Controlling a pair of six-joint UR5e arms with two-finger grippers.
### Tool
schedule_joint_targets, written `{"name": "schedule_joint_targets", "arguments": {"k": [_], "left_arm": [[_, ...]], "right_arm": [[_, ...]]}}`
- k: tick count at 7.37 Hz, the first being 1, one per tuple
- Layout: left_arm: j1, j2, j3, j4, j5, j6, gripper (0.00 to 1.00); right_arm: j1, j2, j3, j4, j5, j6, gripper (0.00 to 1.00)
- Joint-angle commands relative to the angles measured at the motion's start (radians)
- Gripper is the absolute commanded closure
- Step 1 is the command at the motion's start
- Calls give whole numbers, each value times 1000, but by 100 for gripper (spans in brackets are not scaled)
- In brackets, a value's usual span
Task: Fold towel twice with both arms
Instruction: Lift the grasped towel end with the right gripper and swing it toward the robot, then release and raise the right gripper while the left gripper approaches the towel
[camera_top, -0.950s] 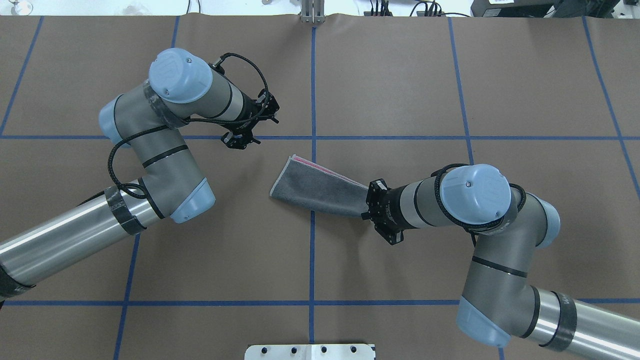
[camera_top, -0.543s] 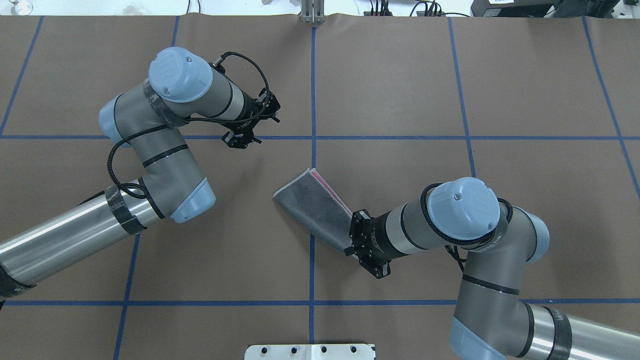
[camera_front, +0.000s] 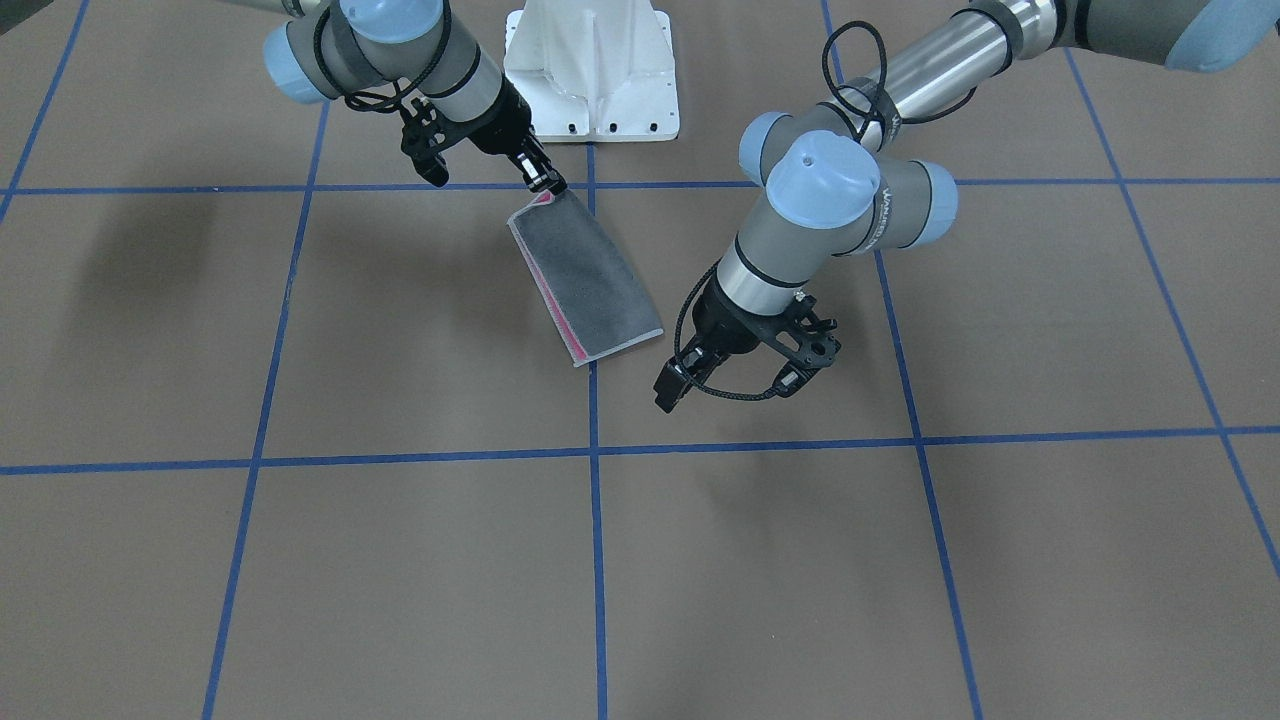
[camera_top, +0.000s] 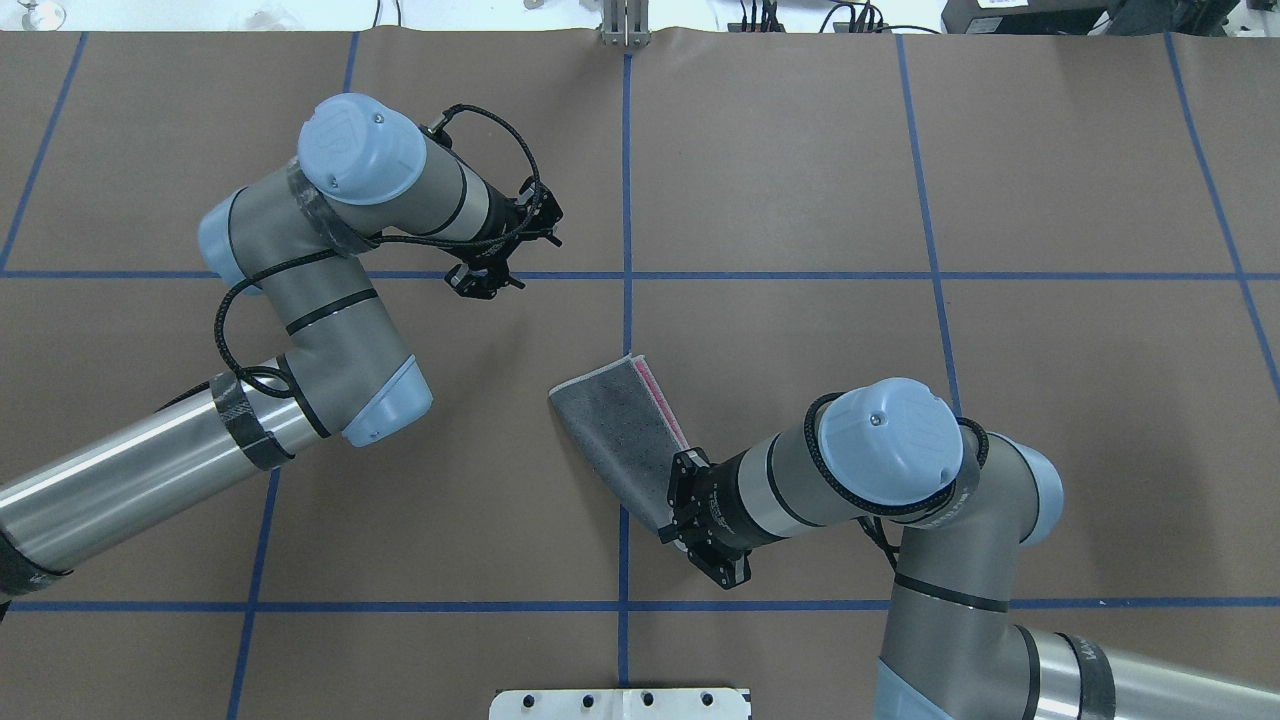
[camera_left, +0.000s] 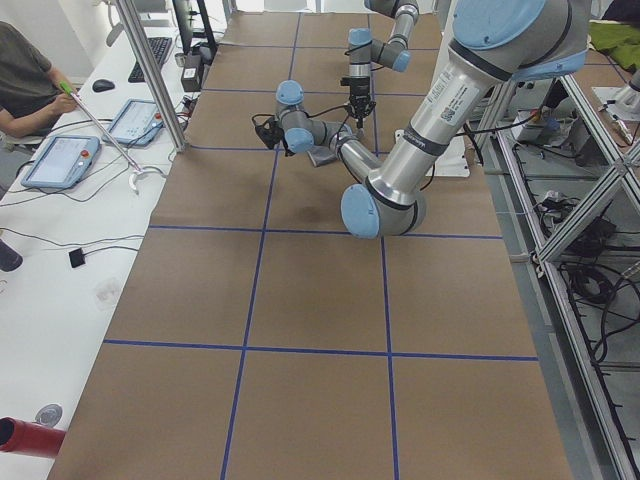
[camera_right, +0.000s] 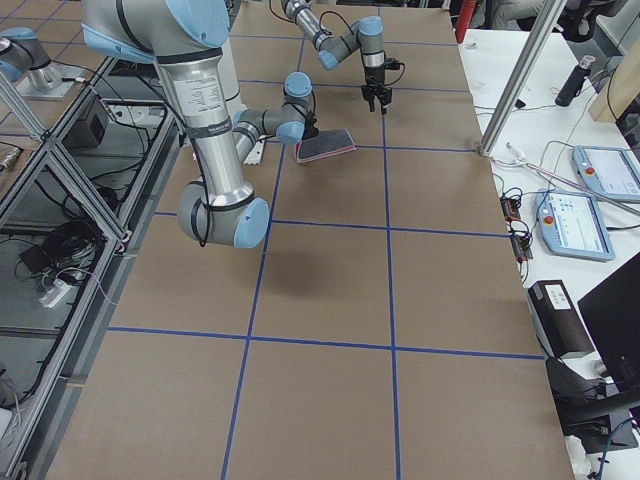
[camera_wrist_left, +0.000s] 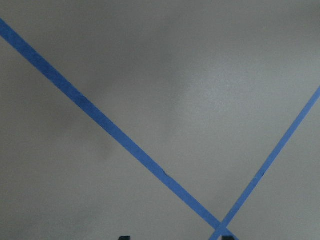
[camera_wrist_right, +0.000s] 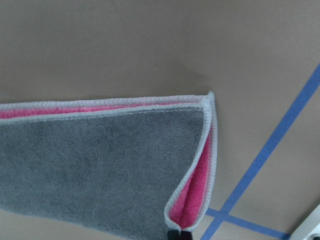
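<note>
The towel (camera_top: 618, 437), folded so that the dark grey face is outward, is shown near the middle of the table (camera_top: 800, 150), lying aslant across the central line of blue tape (camera_top: 626, 180). One corner is pinched between the closed fingers of the right gripper (camera_front: 548, 185); this contact is seen in the front-facing view, whereas in the overhead view the fingertips are hidden beneath the wrist. In the right wrist view the pink inner face is exposed between the layers at the held end, bounded by light grey edging, and the dark fingertips (camera_wrist_right: 173, 234) are seen at the lower edge, closed on that end; from overhead, pink appears only as a thin strip along one long edge. The left gripper (camera_top: 482, 284) is held well apart from the towel, above bare table. In the left wrist view only brown paper and two crossing tape lines are shown, with two fingertip ends set apart at the lower edge, so that the jaws are read as parted. The white pedestal base (camera_front: 590, 90) is shown whole only in the front-facing view.
</note>
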Motion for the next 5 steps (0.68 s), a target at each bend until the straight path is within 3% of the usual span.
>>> {"name": "schedule_joint_targets", "arguments": {"k": [1, 3, 5], "left_arm": [[44, 44, -48, -1, 4, 0, 35], [127, 76, -52, -1, 81, 3, 44], [152, 78, -52, -1, 87, 3, 52]], "right_arm": [[115, -4, 1, 2, 36, -64, 0], [188, -2, -19, 2, 33, -170, 0], [211, -1, -33, 4, 31, -192, 0]]}}
